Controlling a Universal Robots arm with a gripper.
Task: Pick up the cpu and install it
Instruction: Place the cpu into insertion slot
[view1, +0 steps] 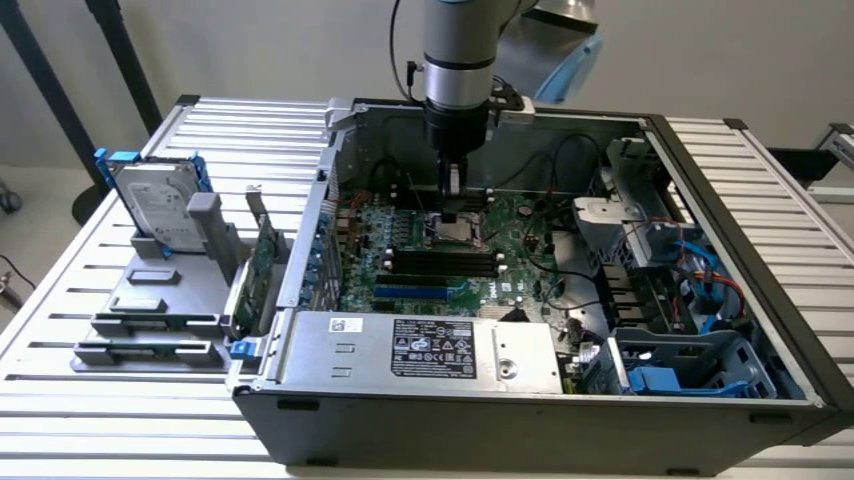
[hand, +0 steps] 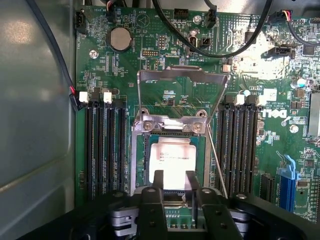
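Cpu (hand: 172, 159): one small flat square silver-topped chip, lay in steel socket (hand: 136, 160) on green motherboard (hand: 100, 70).
Gripper (hand: 175, 179): two black fingers (hand: 158, 182) slightly apart over it, pinched nothing.
Exterior view: one blue-framed silver hard drive (view1: 158, 205), stood upright outside case.

Arm (view1: 461, 50) hangs straight down into the open computer case (view1: 534, 415), with the gripper (view1: 455, 212) low over the green motherboard (view1: 527, 275), just above the CPU between the black memory slots (view1: 441, 262). The power supply (view1: 427, 345) lies along the near wall (label facing up). Over on the exterior view's left, a hard drive (view1: 158, 205) in a blue frame stands upright in a grey rack (view1: 154, 300) on the slatted table (view1: 54, 330), with a green circuit card (view1: 264, 258) beside it.
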